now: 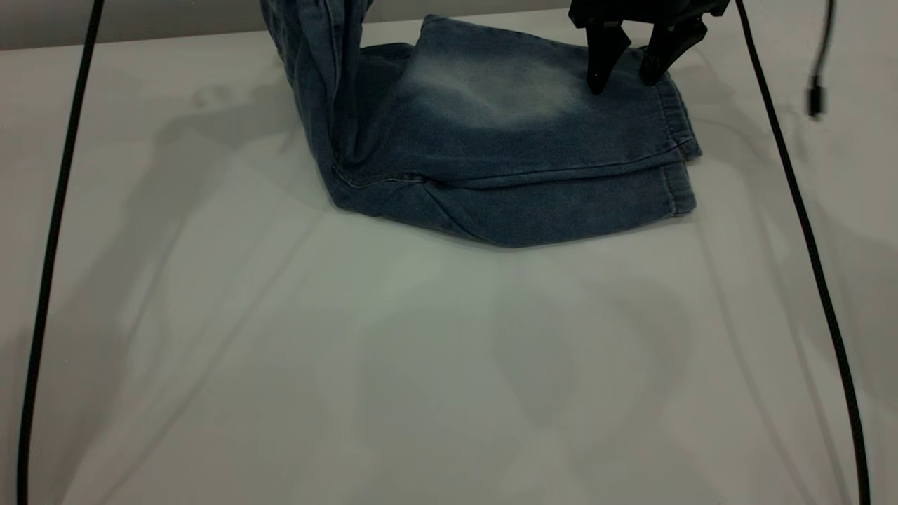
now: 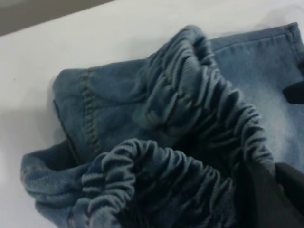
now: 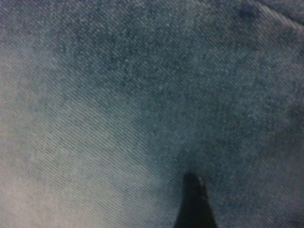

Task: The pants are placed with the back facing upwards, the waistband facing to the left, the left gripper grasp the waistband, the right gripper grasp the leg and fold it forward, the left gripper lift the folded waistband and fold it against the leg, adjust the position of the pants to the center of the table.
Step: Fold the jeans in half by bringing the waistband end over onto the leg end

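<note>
The blue denim pants [image 1: 505, 161] lie folded lengthwise at the back of the white table [image 1: 421, 365], hems to the right. The leg [image 1: 491, 91] with the pale faded oval is on top. On the left the cloth rises steeply out of the exterior view. The ruched waistband [image 2: 199, 109] fills the left wrist view, where my left gripper [image 2: 273, 185] is shut on it, a dark finger [image 2: 259, 199] pressed into the gathers. My right gripper [image 1: 621, 84] stands open just over the leg near the hem; one fingertip [image 3: 192, 202] shows against the denim.
Two black cables run down the table's sides, one on the left [image 1: 49, 266] and one on the right [image 1: 807, 231]. A loose plug [image 1: 815, 98] hangs at the far right. Bare tabletop stretches in front of the pants.
</note>
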